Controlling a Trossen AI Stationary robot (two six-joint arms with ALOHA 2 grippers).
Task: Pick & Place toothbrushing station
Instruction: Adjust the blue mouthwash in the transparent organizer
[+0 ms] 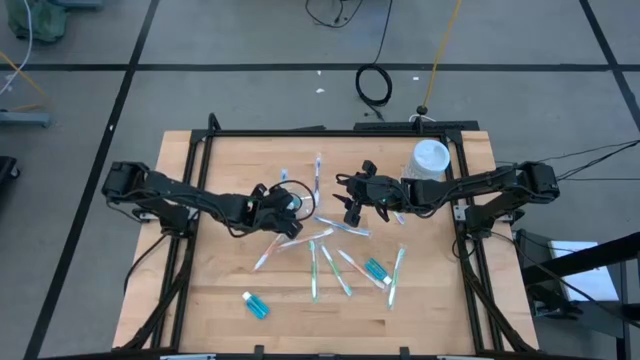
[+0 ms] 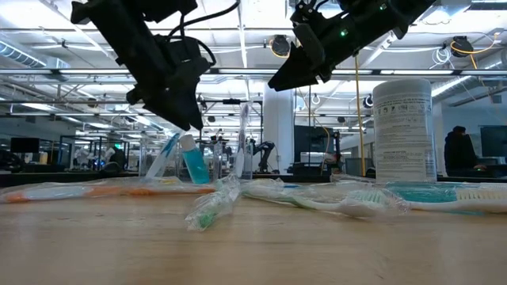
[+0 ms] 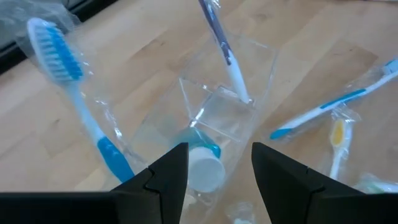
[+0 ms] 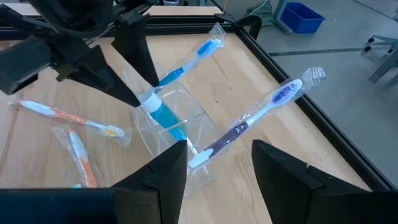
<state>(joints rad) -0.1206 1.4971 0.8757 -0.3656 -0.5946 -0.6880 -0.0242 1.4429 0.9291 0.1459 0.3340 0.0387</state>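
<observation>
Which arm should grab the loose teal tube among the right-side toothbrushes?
Right. The right hand is open, empty and nearer that tube; the left hand is over the cup.

Cups (image 4: 177, 127): one.
Tubes (image 1: 255, 305): three, one of them in the cup.
Toothbrushes (image 1: 345, 267): roughly ten, exact count unclear.
White canisters (image 1: 430, 160): one.

- My dark two-finger left gripper (image 1: 291, 205) hangs low above mid-table, fingers parted.
- My dark two-finger right gripper (image 1: 352, 212) hovers opposite, higher, fingers spread.
</observation>
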